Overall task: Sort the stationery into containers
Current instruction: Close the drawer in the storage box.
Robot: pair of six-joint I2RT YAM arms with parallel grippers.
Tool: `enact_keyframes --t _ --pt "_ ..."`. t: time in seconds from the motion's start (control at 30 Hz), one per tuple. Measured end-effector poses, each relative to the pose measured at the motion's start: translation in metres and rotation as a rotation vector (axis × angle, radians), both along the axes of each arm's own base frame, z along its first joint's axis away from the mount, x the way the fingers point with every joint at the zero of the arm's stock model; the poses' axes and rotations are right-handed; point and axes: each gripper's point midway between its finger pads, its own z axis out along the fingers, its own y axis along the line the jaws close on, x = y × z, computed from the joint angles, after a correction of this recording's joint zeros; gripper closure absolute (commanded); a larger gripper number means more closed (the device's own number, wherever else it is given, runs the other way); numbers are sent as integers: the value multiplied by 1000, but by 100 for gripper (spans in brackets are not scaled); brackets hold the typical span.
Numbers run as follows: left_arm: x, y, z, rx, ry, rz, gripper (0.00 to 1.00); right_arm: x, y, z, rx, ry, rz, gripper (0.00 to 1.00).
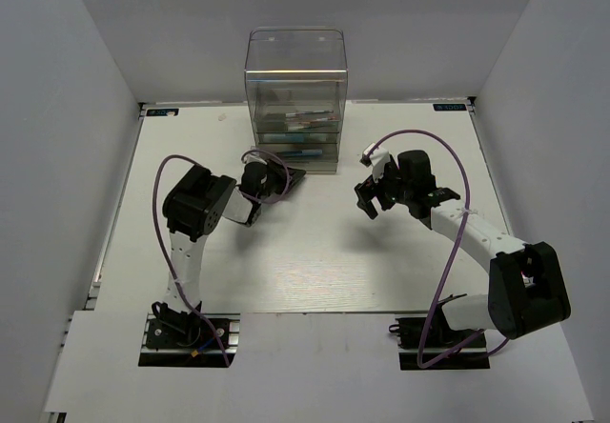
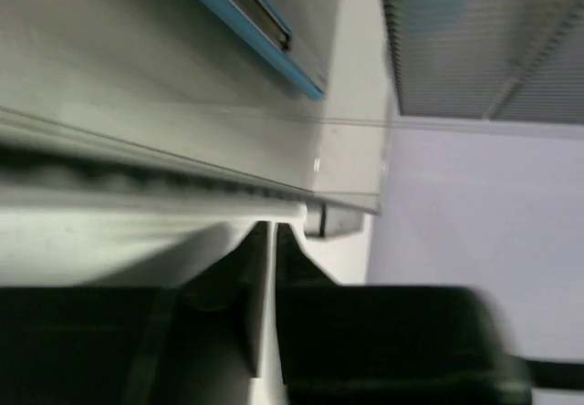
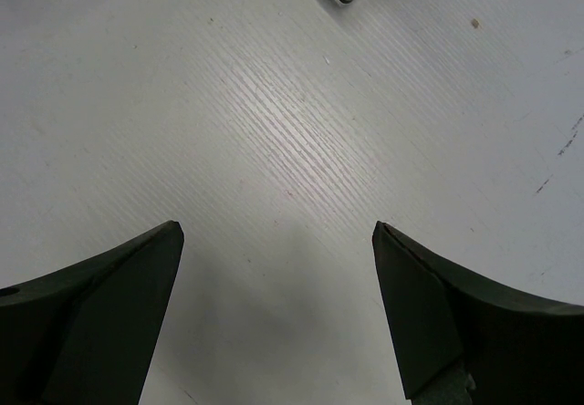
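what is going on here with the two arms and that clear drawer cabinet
The left end effector is nearly closed and empty, at a drawer front low on the clear drawer cabinet. A light-blue marker lies inside the drawer just beyond it. The right end effector is wide open and empty, hanging over the table to the right of the cabinet.

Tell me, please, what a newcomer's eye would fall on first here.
The tall clear cabinet at the table's far middle, stationery showing in its drawers. The left hand sits at its foot, nearly closed and empty; the right hand hangs wide open over the table.
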Motion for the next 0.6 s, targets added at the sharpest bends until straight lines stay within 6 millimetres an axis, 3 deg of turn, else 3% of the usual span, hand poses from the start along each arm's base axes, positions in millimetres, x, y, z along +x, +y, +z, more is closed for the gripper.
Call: enact_keyframes --t 0.1,0.2,0.6 --pt "6 3 -3 46 44 21 55 0 0 0 0 0 -1 10" --pt "8 6 -2 69 60 43 46 0 0 0 0 0 -1 10" --pt "32 17 4 114 80 160 40 1 -1 0 0 0 -4 10"
